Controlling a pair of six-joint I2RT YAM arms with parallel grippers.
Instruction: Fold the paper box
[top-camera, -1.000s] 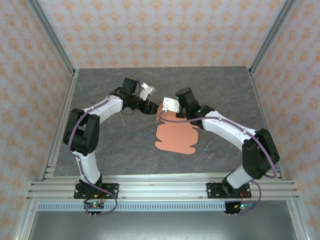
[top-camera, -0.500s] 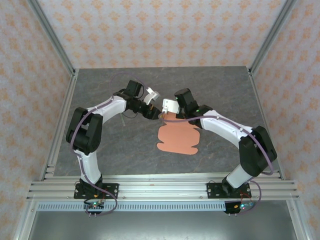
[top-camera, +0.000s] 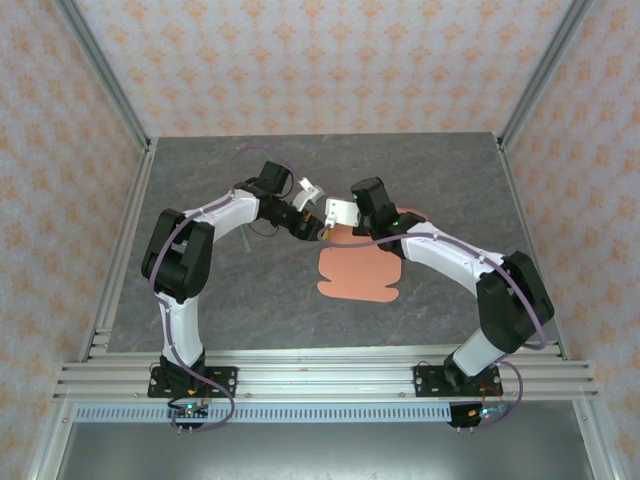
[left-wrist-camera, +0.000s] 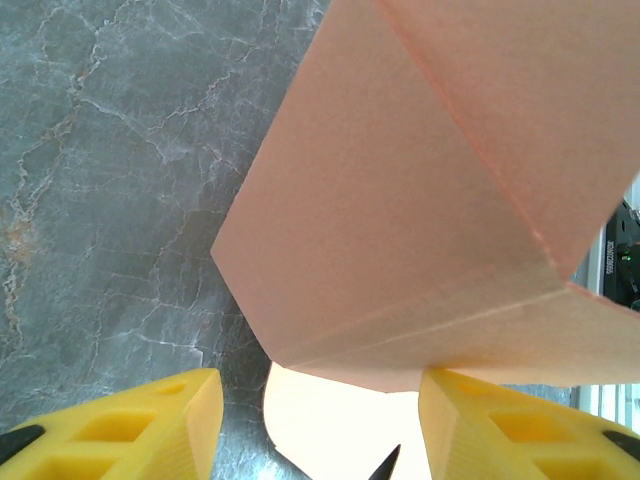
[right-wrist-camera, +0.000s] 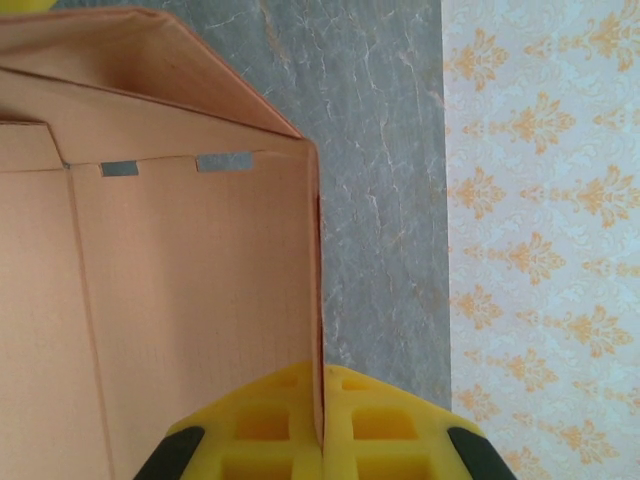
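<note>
1. The paper box (top-camera: 358, 272) lies on the grey marbled table (top-camera: 200, 290), between the two arms. Most of it is a flat salmon-orange sheet, with its far edge lifted where the grippers meet.
2. In the overhead view the left gripper (top-camera: 316, 226) and right gripper (top-camera: 334, 222) crowd together at that far edge. Their fingertips are too small and overlapped there to tell apart.
3. In the left wrist view the left gripper (left-wrist-camera: 318, 430) has its yellow fingers (left-wrist-camera: 150, 420) part open. A creased flap of the paper box (left-wrist-camera: 400, 200) dips towards the gap, and the frame cuts the fingers off at the bottom. A bright, washed-out patch and a dark point below the flap cannot be identified.
4. In the right wrist view the right gripper (right-wrist-camera: 322, 420) is pinched tight on a thin upright wall of the paper box (right-wrist-camera: 180, 300). The card's edge runs between the pads.
5. Two small slots (right-wrist-camera: 225, 160) show grey along a fold. The left part of the card runs out of frame.
</note>
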